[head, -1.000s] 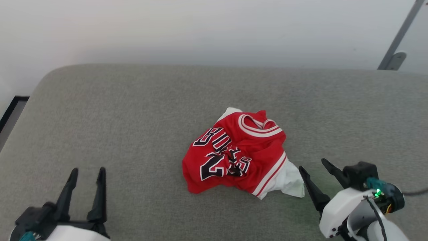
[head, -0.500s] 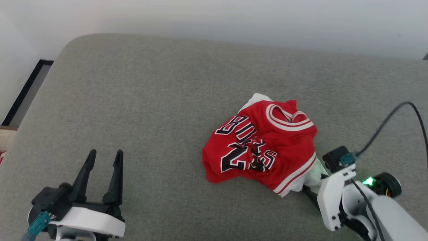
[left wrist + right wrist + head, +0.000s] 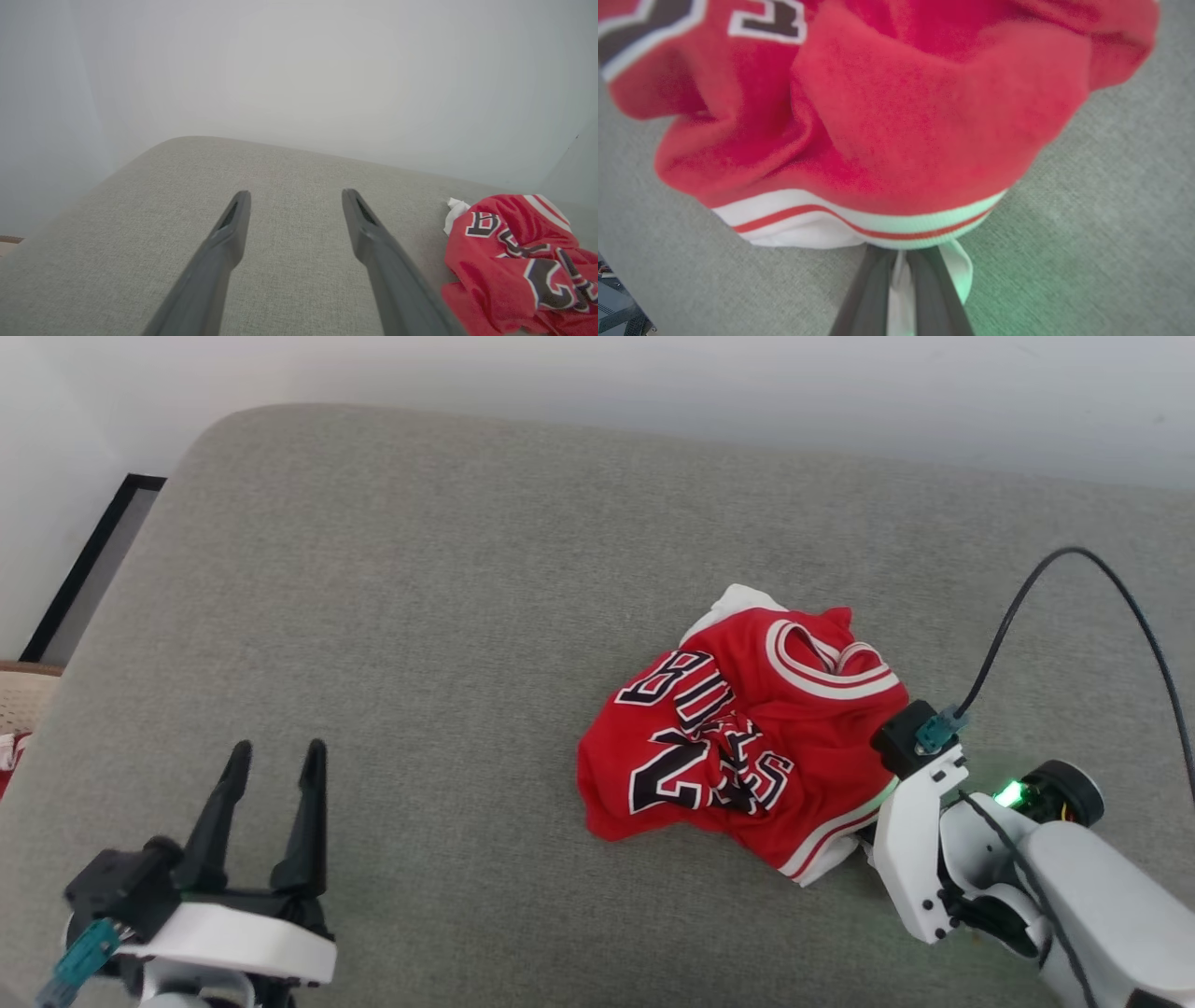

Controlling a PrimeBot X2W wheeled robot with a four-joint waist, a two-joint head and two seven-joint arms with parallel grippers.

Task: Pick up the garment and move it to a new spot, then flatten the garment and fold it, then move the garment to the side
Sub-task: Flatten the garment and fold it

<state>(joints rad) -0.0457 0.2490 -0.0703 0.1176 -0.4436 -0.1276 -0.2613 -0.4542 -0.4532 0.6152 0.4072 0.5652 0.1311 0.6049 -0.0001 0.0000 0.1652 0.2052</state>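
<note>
1. The garment (image 3: 738, 737), a crumpled red jersey with its lettering facing up, lies right of the middle of the grey cushion (image 3: 420, 616).
2. The right claw (image 3: 899, 261) is pinched tight on the white fabric at the garment's near right hem, its 2 fingers drawn together.
3. The left claw (image 3: 279, 751) is spread wide and holds nothing. It is over the cushion's near left part, well apart from the garment.

Cloth on cloth
The garment (image 3: 747, 747) is soft red cloth, the cushion (image 3: 420, 616) rough grey weave, my left pincer (image 3: 279, 747) dull black.
</note>
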